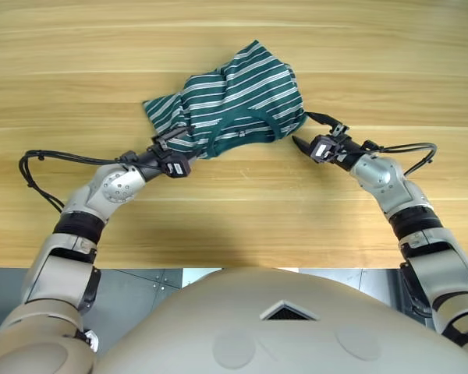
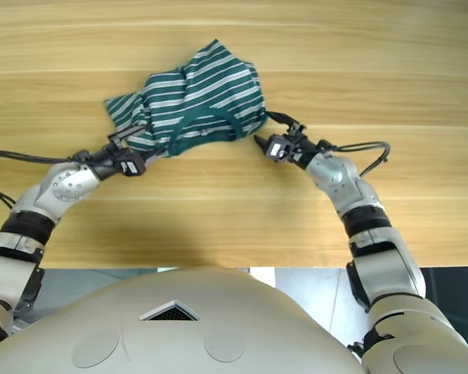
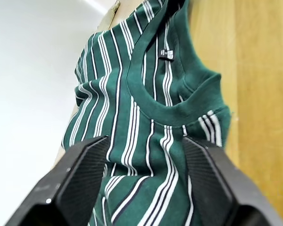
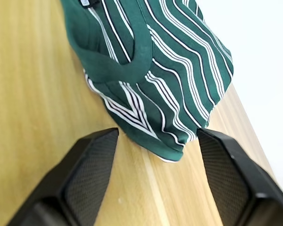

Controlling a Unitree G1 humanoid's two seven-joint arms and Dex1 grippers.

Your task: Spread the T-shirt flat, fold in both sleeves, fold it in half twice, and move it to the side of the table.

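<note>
We had the wooden tabletop [image 1: 234,47] running wide across the head views, pale planks side to side. On it, about midway between the two arms and a little beyond them, lay the T-shirt [image 1: 234,97]: dark green with white and navy stripes, bunched in a rumpled heap, not spread flat. One bit of cloth stuck out towards the robot's left, and the ribbed collar [image 3: 165,110] faced the near side, with a small dark label [image 3: 166,55] inside the neck.

The left claw [image 1: 168,142] sat at the heap's near left corner. From its wrist we saw its two black fingers [image 3: 80,181] standing wide apart with striped cloth between them. It was released and unclenched, though we could not quite tell whether the pads touched the fabric.

The right claw [image 1: 310,131] sat low over the tabletop just beside the heap's near right corner. It was also spread open and gripping nothing, and its wrist view showed the shirt's hem lying on the wood just ahead of the gap between its fingers [image 4: 92,174].
</note>
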